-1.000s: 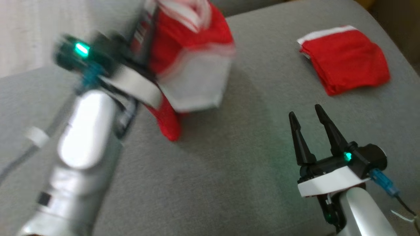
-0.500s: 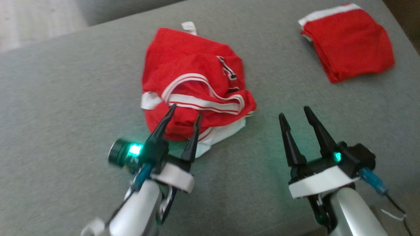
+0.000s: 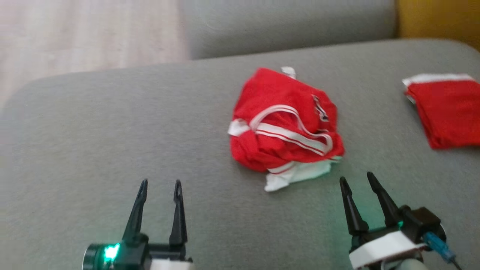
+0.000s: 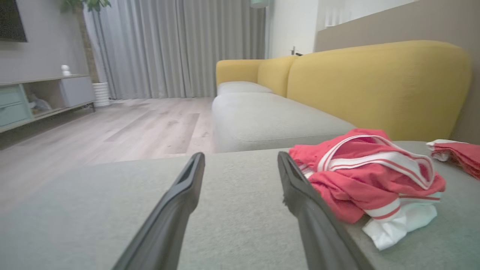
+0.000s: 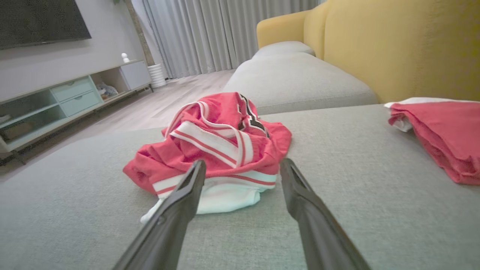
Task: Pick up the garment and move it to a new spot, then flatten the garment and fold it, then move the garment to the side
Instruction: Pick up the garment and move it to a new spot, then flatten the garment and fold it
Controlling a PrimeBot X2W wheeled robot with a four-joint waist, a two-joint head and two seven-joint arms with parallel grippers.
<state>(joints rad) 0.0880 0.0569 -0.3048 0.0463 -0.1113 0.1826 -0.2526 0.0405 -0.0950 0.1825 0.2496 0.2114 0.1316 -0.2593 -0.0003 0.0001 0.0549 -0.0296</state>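
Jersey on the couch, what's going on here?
The red jersey lies crumpled in a heap on the grey cushion, held by nothing. The left gripper and right gripper are both open, short of it on the near side. It isn't flattened or folded yet. Another red garment lies to the right.

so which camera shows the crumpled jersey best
The right wrist view: the jersey sits centred and sharp, stripes and black lettering clear. The head view shows it from above, whole but blurred. The left wrist view shows it side-on at the right, one edge behind a finger.
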